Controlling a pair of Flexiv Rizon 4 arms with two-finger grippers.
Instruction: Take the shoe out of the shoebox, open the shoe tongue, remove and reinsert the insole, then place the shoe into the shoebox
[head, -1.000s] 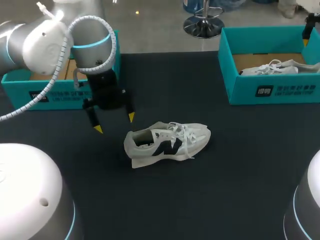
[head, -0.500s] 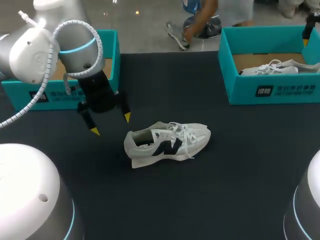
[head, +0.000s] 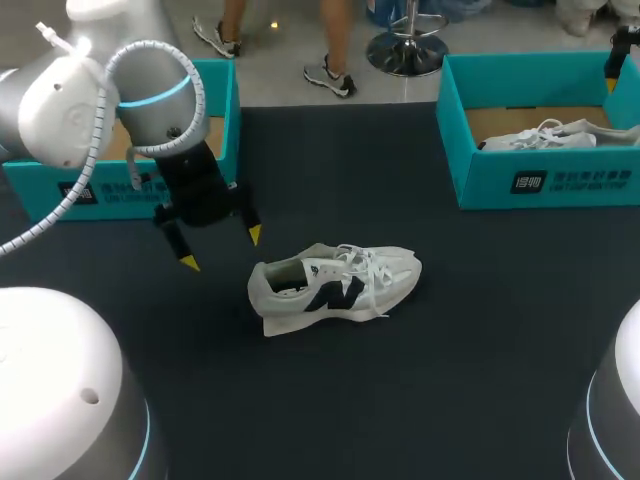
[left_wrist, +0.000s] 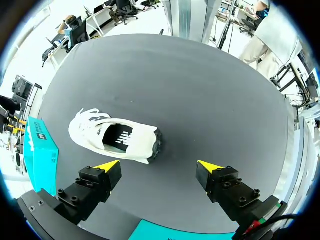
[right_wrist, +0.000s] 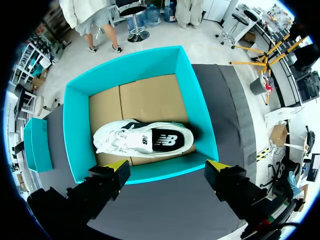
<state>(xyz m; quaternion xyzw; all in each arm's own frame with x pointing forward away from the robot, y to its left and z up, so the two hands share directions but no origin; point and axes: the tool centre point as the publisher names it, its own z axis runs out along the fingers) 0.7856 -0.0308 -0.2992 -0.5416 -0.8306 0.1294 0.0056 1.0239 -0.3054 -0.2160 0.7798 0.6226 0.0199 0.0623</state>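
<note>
A white sneaker with dark side markings lies on its sole in the middle of the black table, toe toward the right. In the left wrist view the sneaker lies just ahead of my left gripper, heel end nearest. My left gripper hangs open and empty to the left of the heel, touching nothing. A second white sneaker lies inside the teal shoebox at the back right. Above the near wall of that shoebox, my right gripper stands open and empty.
Another open teal shoebox stands at the back left, behind my left arm. My two arm bases fill the near corners of the head view.
My left arm has drawn back a little to the left, away from the sneaker, then held still. The sneaker and the right gripper have not moved.
</note>
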